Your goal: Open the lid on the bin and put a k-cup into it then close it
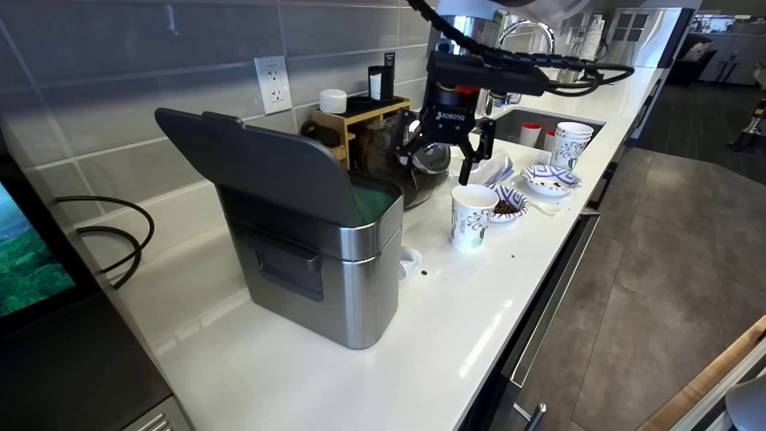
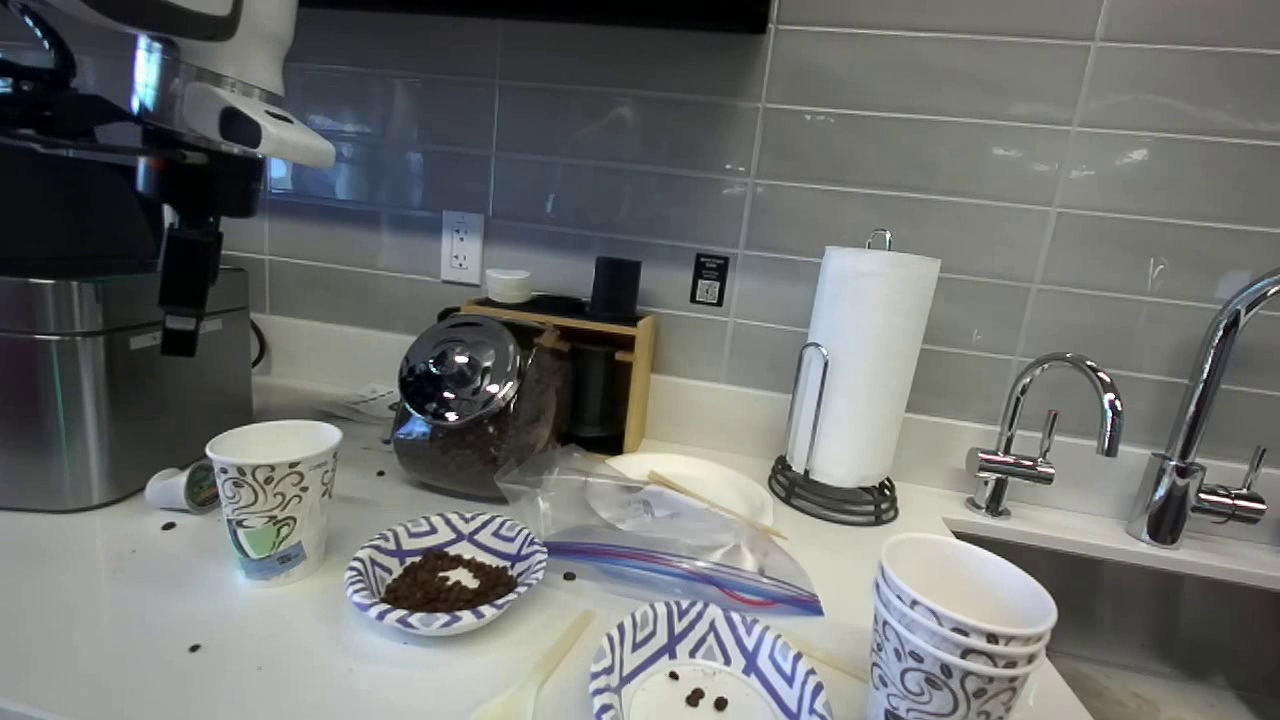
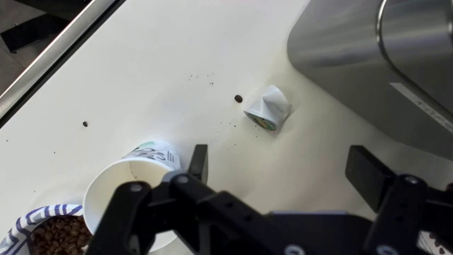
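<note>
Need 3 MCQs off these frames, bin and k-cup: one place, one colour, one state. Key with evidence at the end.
1. Where does the k-cup lie?
A) in a patterned bowl
B) on the counter beside the bin
C) in the sink

2. What colour is the bin's lid?
A) dark grey
B) red
C) yellow

3. How does the pincer stand?
A) shut on the k-cup
B) shut on nothing
C) open, holding nothing

Key:
1. B: the wrist view shows the k-cup lying on its side on the counter, near the bin's steel wall.
2. A: an exterior view shows the raised lid's dark grey face.
3. C: the wrist view shows it spread wide with nothing gripped.
</note>
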